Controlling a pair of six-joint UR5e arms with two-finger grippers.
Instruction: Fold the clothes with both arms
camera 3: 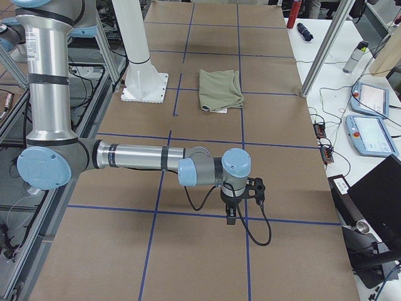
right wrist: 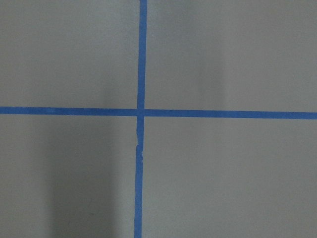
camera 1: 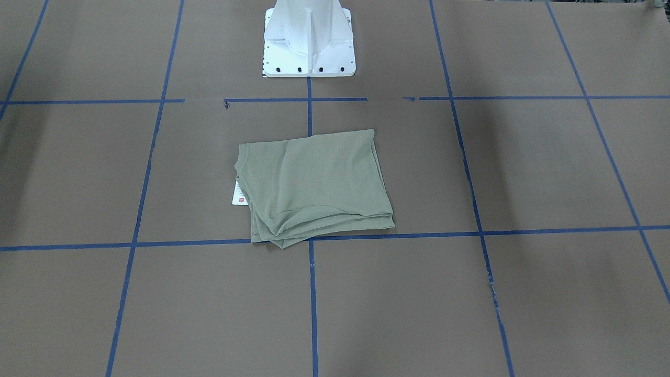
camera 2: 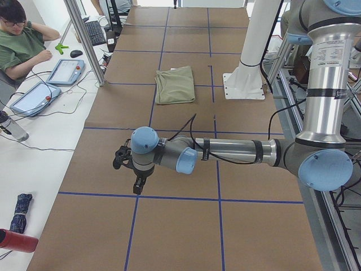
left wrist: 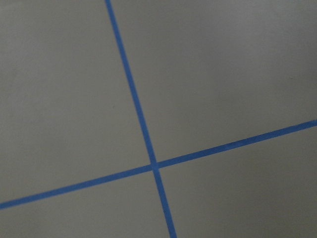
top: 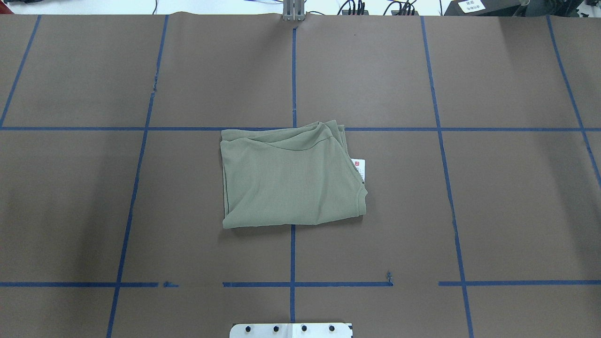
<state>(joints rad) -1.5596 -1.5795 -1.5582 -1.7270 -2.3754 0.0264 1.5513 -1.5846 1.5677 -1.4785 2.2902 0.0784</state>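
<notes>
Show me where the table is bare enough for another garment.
Bare brown paper lies on both sides of the folded shirt, past the blue tape lines, and across the far row. Only the middle is taken: shirt, hang tag, white pedestal.

Overhead and front cameras face each other above my tabletop point(top: 516, 211), sharing the shirt point(top: 291, 183); wrist cameras look closely down.

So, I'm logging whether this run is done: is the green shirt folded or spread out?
Folded: the shirt lies as a compact rectangle, layered edges stacked along one side, white hang tag poking out.
</notes>
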